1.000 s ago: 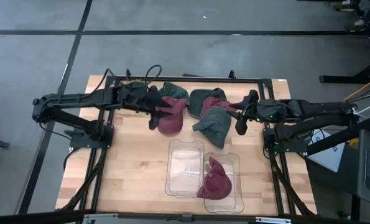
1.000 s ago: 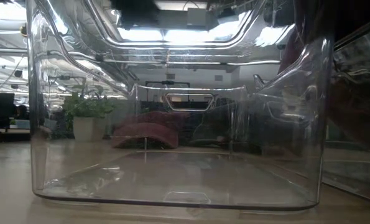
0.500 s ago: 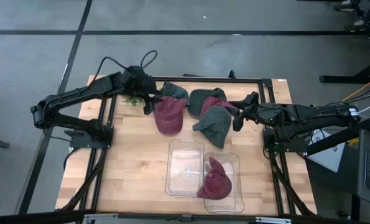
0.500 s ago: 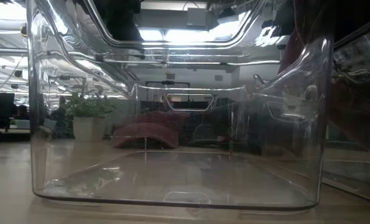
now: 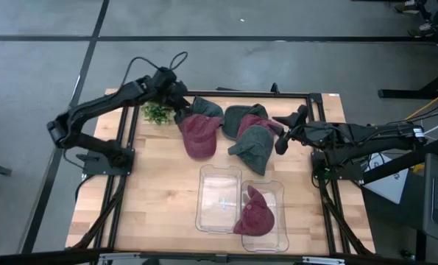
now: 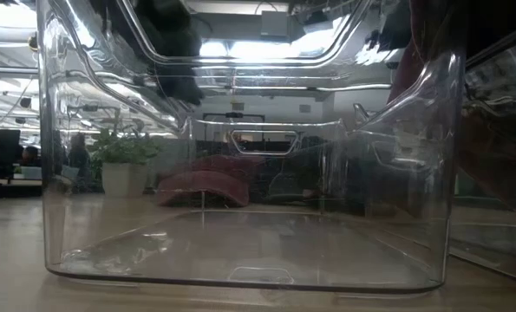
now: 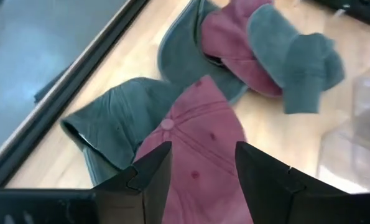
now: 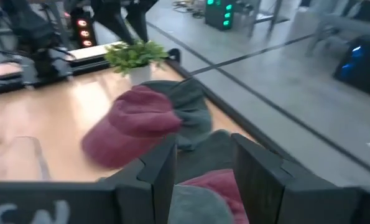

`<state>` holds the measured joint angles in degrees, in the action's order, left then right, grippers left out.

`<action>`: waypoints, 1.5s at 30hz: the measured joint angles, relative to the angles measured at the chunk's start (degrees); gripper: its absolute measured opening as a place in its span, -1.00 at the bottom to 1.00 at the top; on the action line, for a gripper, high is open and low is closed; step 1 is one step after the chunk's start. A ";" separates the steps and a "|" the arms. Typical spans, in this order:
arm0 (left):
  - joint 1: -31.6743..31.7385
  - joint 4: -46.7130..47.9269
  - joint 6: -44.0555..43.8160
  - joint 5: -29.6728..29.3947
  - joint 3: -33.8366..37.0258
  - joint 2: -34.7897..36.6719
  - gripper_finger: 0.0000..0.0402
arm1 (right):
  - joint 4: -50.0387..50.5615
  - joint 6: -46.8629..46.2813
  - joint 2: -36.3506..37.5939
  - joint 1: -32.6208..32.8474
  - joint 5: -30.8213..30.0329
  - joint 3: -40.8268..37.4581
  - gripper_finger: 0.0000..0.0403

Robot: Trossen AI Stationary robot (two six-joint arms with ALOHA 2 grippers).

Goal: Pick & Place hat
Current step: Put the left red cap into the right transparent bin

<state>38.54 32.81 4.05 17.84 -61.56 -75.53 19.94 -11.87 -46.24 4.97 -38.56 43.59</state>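
Several caps lie on the wooden table's far half: a maroon cap (image 5: 201, 136), two dark green caps (image 5: 206, 107) (image 5: 241, 114), a second maroon cap (image 5: 259, 124) and a grey-green cap (image 5: 254, 147). Another maroon cap (image 5: 254, 213) lies in the right clear bin (image 5: 279, 193). My left gripper (image 5: 180, 103) is open above the far end of the first maroon cap (image 7: 200, 134), touching nothing. My right gripper (image 5: 280, 140) is open beside the second maroon cap (image 8: 209, 183) and the grey-green cap (image 8: 185, 208), touching nothing.
An empty clear bin (image 5: 207, 193) stands left of the filled one, near the table's front; its wall (image 6: 240, 173) fills the low view. A small potted plant (image 5: 157, 112) stands at the far left. The black frame rail (image 5: 226, 93) runs along the far edge.
My left gripper has drawn back from over the maroon cap toward the table's far edge, and its arm has swung away from the left side, uncovering the potted plant. The caps lie as before.
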 joint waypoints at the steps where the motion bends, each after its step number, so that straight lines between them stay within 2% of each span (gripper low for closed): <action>1: -0.02 -1.23 -0.32 0.00 0.00 -1.38 -0.14 | 0.00 1.18 0.00 -0.02 -0.85 0.00 -0.26; 7: -1.15 -4.39 -0.28 -2.68 0.00 -8.20 -0.14 | 0.06 5.01 -0.02 -0.18 -3.43 0.00 -0.26; 19: -0.83 -2.93 4.80 -6.81 0.00 -16.73 -0.14 | 1.11 5.06 -0.02 -0.33 -3.44 0.02 -0.25; 30: -1.27 -3.06 16.73 -9.30 0.02 -20.24 -0.14 | 1.13 3.91 -0.02 -0.30 -3.14 0.04 -0.26; 36: -1.10 -3.51 22.99 -9.26 0.02 -20.25 -0.14 | 1.61 3.28 -0.02 -0.30 5.49 0.07 -0.25; 42: -0.57 -3.49 23.36 -6.64 0.02 -20.23 -0.14 | 1.79 3.29 -0.02 -0.30 17.64 0.07 -0.26; 45: -0.50 -3.47 22.90 -5.46 0.02 -20.23 -0.14 | 1.96 3.22 -0.02 -0.28 21.62 0.07 -0.26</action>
<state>38.04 29.33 26.95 12.38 -61.54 -95.77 21.90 -8.65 -46.26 4.69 -16.94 43.66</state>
